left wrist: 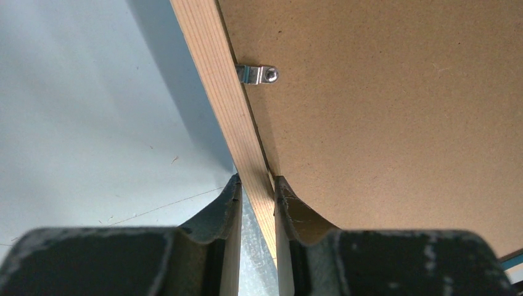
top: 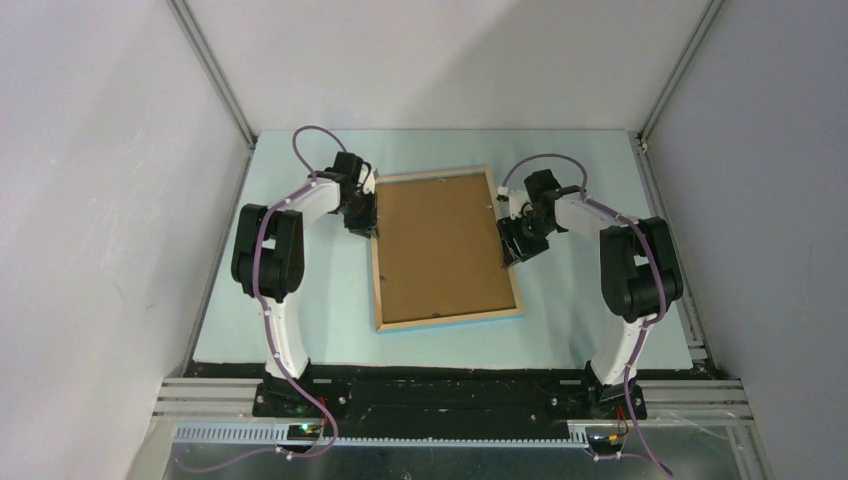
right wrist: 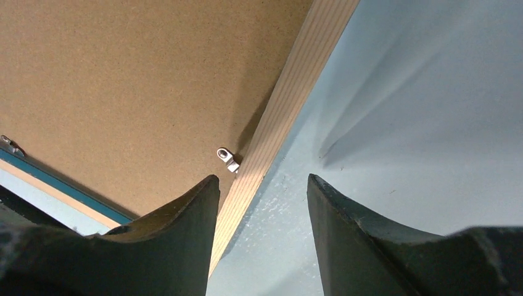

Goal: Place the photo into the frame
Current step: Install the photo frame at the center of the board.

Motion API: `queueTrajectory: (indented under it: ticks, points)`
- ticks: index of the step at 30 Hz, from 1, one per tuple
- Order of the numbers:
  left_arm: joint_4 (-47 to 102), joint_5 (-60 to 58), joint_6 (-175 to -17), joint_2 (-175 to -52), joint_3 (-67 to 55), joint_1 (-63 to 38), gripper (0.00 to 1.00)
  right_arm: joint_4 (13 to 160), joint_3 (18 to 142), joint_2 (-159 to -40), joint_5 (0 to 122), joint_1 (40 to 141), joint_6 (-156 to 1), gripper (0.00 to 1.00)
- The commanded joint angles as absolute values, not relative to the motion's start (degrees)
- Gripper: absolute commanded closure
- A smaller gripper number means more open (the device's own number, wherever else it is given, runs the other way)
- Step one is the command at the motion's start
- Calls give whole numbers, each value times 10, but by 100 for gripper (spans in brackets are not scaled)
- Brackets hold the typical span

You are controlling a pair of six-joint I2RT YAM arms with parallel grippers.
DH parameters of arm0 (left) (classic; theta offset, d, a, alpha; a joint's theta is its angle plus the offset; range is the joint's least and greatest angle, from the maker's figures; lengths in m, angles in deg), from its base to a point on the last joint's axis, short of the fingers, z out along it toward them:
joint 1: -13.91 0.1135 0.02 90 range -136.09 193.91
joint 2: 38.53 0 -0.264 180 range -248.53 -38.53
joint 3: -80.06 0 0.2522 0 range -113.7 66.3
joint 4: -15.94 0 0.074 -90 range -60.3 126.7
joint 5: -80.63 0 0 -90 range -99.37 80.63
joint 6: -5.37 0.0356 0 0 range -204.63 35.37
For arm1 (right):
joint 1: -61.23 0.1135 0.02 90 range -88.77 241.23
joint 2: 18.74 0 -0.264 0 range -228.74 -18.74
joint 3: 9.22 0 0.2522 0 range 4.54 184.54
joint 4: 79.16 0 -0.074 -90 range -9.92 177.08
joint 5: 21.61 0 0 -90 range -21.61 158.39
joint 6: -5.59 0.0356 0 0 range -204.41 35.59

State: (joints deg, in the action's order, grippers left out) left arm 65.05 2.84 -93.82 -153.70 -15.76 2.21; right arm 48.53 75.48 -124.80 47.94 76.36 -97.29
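Left gripper [left wrist: 258, 182]: closed on the left rail of the frame [left wrist: 216, 74]; the light wood strip is pinched between its two dark fingers, one outside over the mat [left wrist: 80, 123], one inside over the board [left wrist: 382, 123]; in the top view it sits on the far part of that rail
Right gripper [right wrist: 262, 179]: jaws apart, straddling the right rail about midway along it; one finger over the board, the other over the mat; a clear gap shows between rail and outer finger; nothing held
Frame [top: 450, 318]: mid-table between the two arms, back upward, slightly turned so that its far end leans left; light wood on the back, a blue strip showing along the near edge; whether it rests flat cannot be told
Board [top: 440, 245]: plain brown, filling the frame's opening
Clips: one small metal clip [left wrist: 256, 74] on the left rail, turned over the board, ahead of the left gripper; another [right wrist: 227, 158] at the right rail, just ahead of the right gripper
Mat: pale blue-green, beneath the frame; fine specks and scratches near the left gripper
Arms [top: 275, 250]: white and black, purple cables; bases at the near edge, elbows raised outward
Walls [top: 90, 200]: plain grey-white, with aluminium posts at the far corners
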Motion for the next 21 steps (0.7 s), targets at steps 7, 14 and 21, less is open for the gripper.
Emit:
queueTrajectory:
  ticks: [7,14,21]
  points:
    - [656,103,-927,-1520,-147,28,100,499,803,-1257,459,752,-909,43]
    - [656,127,-921,-1516,-146,29,100,494,863,-1313,454,751,-892,46]
    - [656,137,-915,-1514,-145,30,100,488,911,-1356,463,749,-887,48]
